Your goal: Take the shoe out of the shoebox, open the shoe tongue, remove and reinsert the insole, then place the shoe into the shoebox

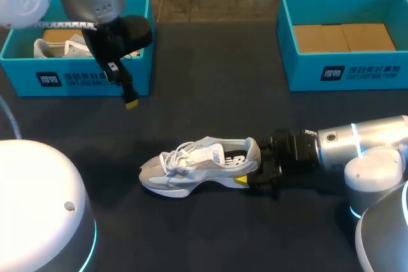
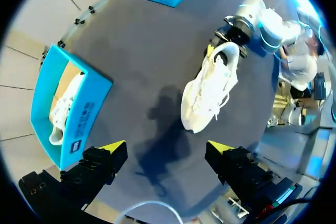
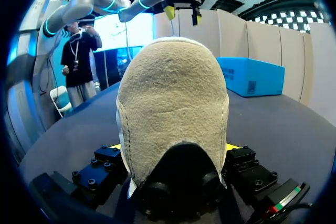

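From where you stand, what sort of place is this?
Probably a robot test or demo bench: a dark table carries the left shoebox, the right shoebox and a white shoe, its heel gripped by the right end effector; the left end effector hovers open.

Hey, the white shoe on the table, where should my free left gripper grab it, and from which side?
Probably the tongue at its top edge, coming down from above. The shoe stands upright on its sole with its opening facing up. The right gripper clamps the heel, so the laced front is free. The left gripper hangs open above the table.
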You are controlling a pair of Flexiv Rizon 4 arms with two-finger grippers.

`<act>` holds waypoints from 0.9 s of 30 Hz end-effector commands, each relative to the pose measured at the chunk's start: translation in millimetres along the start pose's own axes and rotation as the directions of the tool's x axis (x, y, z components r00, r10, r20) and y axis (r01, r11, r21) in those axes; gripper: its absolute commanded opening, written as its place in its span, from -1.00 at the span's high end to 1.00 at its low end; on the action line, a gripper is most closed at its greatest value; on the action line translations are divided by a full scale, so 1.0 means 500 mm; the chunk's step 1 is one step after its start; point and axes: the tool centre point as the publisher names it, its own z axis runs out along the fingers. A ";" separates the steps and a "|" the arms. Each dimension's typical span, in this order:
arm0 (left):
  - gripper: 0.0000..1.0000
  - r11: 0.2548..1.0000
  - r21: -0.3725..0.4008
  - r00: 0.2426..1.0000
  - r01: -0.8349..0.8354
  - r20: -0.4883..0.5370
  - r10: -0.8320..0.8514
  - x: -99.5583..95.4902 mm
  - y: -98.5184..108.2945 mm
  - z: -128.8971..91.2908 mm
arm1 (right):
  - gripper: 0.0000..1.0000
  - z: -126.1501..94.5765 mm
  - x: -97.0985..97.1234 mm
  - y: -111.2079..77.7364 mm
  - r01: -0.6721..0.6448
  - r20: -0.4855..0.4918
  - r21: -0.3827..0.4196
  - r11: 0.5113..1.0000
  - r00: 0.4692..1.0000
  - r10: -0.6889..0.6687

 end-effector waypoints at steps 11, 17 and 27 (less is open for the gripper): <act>-1.00 0.883 -0.114 0.890 0.455 0.080 -0.449 0.155 -0.070 0.072 | 1.00 0.000 0.001 0.003 -0.001 0.000 0.004 1.000 1.000 0.001; -1.00 0.849 -0.045 0.847 0.527 0.109 -0.520 0.173 -0.100 0.082 | 1.00 0.000 0.001 0.003 -0.001 0.000 0.004 1.000 1.000 0.001; -1.00 0.787 -0.075 0.787 0.612 0.151 -0.598 0.191 -0.111 0.090 | 1.00 0.000 0.001 0.003 -0.001 0.000 0.004 1.000 1.000 0.001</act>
